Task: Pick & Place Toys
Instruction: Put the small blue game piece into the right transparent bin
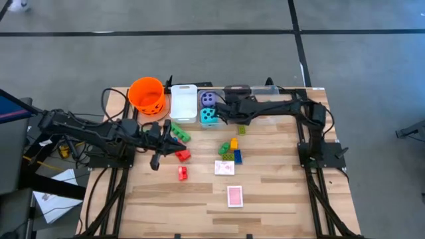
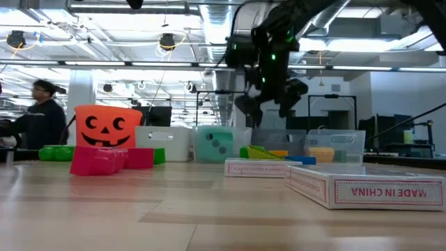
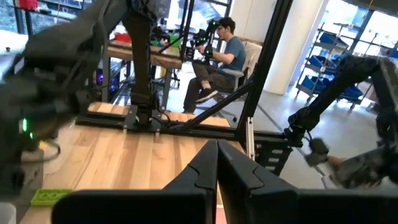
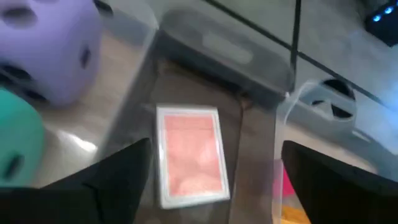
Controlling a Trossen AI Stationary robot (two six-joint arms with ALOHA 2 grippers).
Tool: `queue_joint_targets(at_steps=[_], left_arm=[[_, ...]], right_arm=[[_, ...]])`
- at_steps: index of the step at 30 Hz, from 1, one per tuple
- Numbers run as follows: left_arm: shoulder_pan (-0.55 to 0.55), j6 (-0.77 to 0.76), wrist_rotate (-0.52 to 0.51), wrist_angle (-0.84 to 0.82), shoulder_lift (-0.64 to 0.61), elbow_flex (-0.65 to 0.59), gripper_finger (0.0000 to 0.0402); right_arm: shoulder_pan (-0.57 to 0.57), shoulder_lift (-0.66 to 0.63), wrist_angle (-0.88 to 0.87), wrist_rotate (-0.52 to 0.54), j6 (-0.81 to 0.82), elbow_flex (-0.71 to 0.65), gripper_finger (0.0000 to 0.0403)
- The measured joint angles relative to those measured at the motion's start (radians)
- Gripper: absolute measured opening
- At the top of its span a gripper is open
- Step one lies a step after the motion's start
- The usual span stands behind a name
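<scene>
My right gripper (image 1: pixel 223 111) hangs open above a dark grey bin (image 4: pixel 261 68) at the table's far side; it also shows in the low view (image 2: pixel 268 103). A pink-backed card (image 4: pixel 189 155) lies flat on that bin's floor, between the fingers and below them. The purple die (image 1: pixel 208 99) and the teal die (image 1: pixel 208 116) stand beside the bin. My left gripper (image 1: pixel 171 141) is shut and empty, level above the table near a green brick (image 1: pixel 180 133) and two red bricks (image 1: pixel 182 155). Green, yellow and blue bricks (image 1: pixel 232 149) and two card packs (image 1: pixel 224 167) lie mid-table.
An orange bucket (image 1: pixel 147 94) and a white bin (image 1: pixel 184 103) stand at the far edge, left of the dice. A small green brick (image 1: pixel 241 130) lies under the right arm. A person sits beyond the table (image 3: pixel 217 56). Bare wood lies toward the near edge.
</scene>
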Motion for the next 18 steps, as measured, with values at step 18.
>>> queue_joint_targets(at_steps=[18], left_arm=[[0.005,0.017,-0.061,-0.009,0.02,0.0,0.0]], right_arm=[[0.599,-0.476,-0.214,0.172,0.07,-0.002,0.0317]])
